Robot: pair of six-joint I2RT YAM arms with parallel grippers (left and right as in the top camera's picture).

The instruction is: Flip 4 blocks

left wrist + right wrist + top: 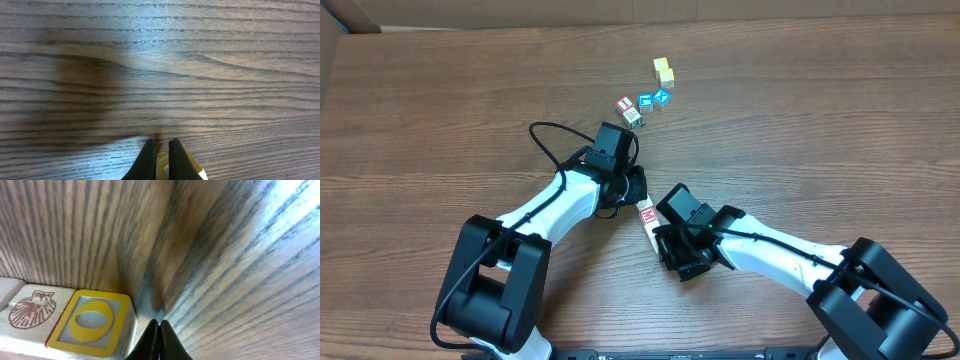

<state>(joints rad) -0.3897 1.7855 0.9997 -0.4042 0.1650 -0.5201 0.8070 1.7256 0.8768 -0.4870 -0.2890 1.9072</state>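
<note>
Progress: cannot tell from the prints alone which blocks are already turned over, so I judge the count of flips done as unknown. No block is in either grip. Left fingers (148, 159) are pressed together, tips low over the desk (820, 120), with a yellow-edged corner peeking out just behind them. Right fingers (169, 345) are likewise pressed together, holding nothing, just beside the yellow-ring block (92, 320). That block sits touching the shell block (32, 310) in a short row (a further pale face shows at the frame edge, too cropped to identify). Overhead, this row lies between the two arms, and only the M block (646, 213) is clearly visible there. Count: four alphabet blocks in the far cluster, namely one red-bordered block (625, 103), one pale block (633, 117) and two blue-print blocks (653, 99). At least two more are in the near row. Two plain yellow cubes (664, 70) sit apart, beyond the cluster.
</note>
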